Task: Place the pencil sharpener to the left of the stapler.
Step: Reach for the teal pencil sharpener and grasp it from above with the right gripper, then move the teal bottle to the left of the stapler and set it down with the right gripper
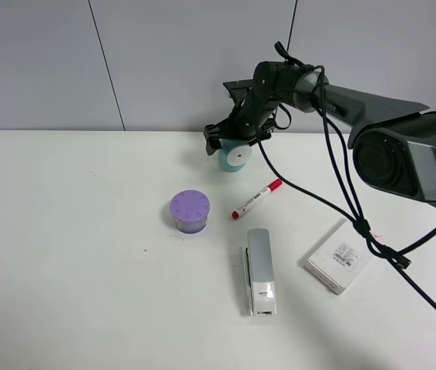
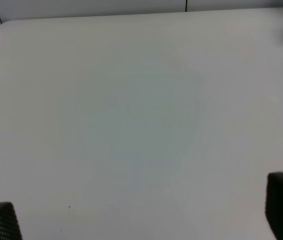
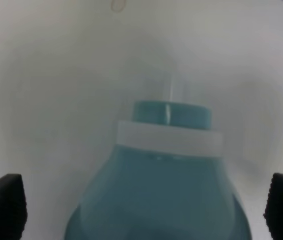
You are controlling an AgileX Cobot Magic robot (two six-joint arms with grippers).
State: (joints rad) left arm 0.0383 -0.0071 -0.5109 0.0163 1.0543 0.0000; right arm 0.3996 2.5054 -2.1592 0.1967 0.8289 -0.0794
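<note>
The pencil sharpener is being straddled by the right fingers, out at the far side of the counter. Those fingers are being held spread wide. The teal body is being framed between them, with a strip of bare counter showing on either side, so nothing is being pinched. The sharpener's white round face is being shown to the high camera just beneath the fingers.

The stapler is being left well apart from the right fingers, on the nearer side of the counter. A red marker is lying between the two. A purple container is sitting off to the fingers' left and a white box to their right, both nearer the camera.

The left fingers are also being held spread, over plain white counter with nothing between them.
</note>
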